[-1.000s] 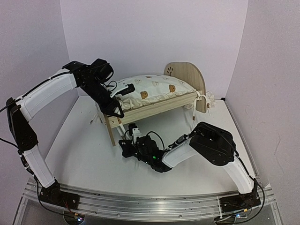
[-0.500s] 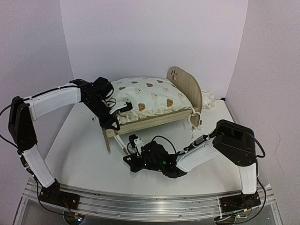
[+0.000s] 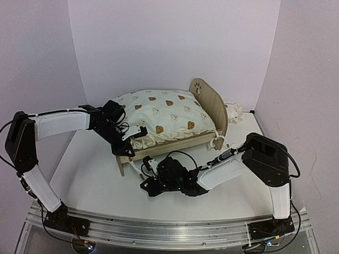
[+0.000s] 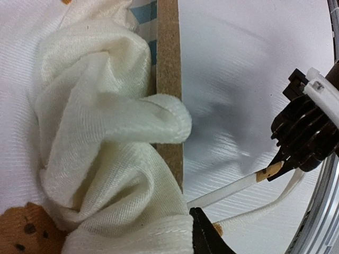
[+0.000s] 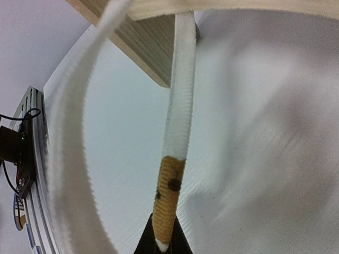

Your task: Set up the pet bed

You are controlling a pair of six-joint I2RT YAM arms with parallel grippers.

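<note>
The pet bed (image 3: 177,143) stands mid-table on its legs, headboard (image 3: 209,100) at the right. The cream bear-print cushion (image 3: 164,112) lies on it. My left gripper (image 3: 131,138) is at the bed's near-left foot corner, opening at the cushion's bunched corner (image 4: 100,121) beside the wood rail (image 4: 168,63); only one black fingertip (image 4: 204,238) shows. My right gripper (image 3: 150,168) is low in front of that corner, shut on the brown tip of a white cushion tie strap (image 5: 177,106), which runs taut up to the frame (image 5: 148,47). A second strap (image 4: 254,211) hangs loose.
A small cream frilly pillow (image 3: 233,112) lies behind the headboard at the back right. Walls close in on the left, back and right. The arms' base rail (image 3: 169,227) runs along the near edge. My right gripper also shows in the left wrist view (image 4: 304,132).
The bed has come down from a tilted, raised pose and now sits level. My left gripper lowered with its corner. My right gripper moved nearer and lower, still holding the strap.
</note>
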